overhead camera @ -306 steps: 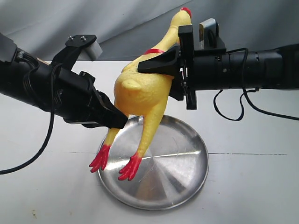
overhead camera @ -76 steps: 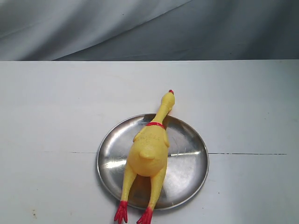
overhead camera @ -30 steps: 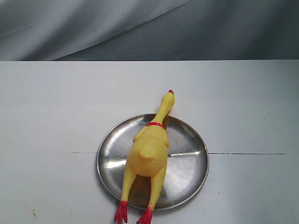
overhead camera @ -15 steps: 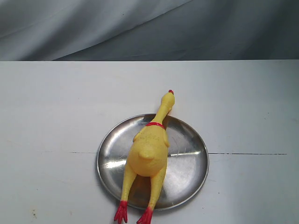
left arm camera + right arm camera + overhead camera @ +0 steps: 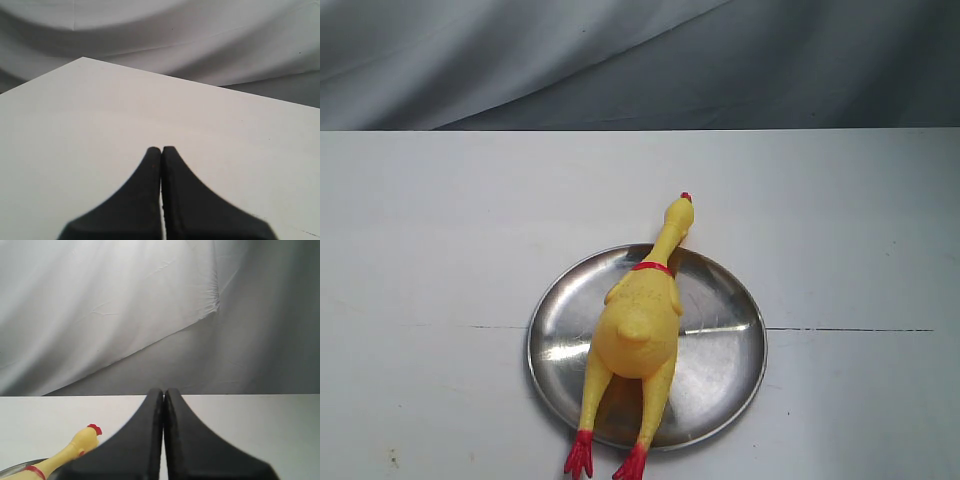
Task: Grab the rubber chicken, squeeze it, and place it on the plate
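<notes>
Exterior view: the rubber chicken (image 5: 638, 325) lies lengthwise across the plate (image 5: 720, 350) on the desk (image 5: 440, 230), head past the far rim, red feet overhanging the near rim. Both the left hand (image 5: 161, 150) and the right hand (image 5: 163, 391) are closed, empty.

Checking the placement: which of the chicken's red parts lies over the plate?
The rubber chicken's red collar; its comb and feet lie beyond the plate rim.

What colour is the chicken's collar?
Red, a thin band round the chicken's neck; the exterior view shows it best.
</notes>
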Action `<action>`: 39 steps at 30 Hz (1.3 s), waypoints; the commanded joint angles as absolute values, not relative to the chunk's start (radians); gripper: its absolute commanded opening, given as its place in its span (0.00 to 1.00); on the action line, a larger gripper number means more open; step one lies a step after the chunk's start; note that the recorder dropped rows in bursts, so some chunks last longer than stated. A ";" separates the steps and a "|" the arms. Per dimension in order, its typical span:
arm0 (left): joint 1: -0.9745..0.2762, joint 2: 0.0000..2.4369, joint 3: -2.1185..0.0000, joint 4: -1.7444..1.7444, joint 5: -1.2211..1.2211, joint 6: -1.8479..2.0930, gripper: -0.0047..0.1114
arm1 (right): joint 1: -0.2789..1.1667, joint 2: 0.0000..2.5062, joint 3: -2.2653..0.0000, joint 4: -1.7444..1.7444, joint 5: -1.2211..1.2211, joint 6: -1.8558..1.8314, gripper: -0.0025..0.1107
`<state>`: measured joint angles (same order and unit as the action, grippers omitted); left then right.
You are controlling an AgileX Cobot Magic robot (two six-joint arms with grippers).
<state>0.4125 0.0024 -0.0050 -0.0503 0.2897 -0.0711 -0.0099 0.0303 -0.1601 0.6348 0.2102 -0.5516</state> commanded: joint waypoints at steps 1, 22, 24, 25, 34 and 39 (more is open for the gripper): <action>0.414 0.000 0.000 -0.050 0.284 -0.068 0.04 | -0.007 0.032 -0.156 0.639 0.209 -0.551 0.02; 0.414 0.000 0.000 -0.050 0.284 -0.068 0.04 | -0.009 0.032 0.000 0.294 0.145 -0.334 0.02; 0.414 0.000 0.000 -0.050 0.284 -0.068 0.04 | -0.009 0.032 0.000 0.198 0.151 -0.252 0.02; 0.414 0.000 0.000 -0.050 0.284 -0.068 0.04 | -0.009 0.032 0.000 0.149 0.159 -0.224 0.02; 0.414 0.000 0.000 -0.050 0.284 -0.068 0.04 | -0.009 0.032 0.000 0.006 0.315 -0.134 0.02; 0.414 0.000 0.000 -0.050 0.284 -0.068 0.04 | -0.009 0.032 0.000 -0.011 0.321 -0.134 0.02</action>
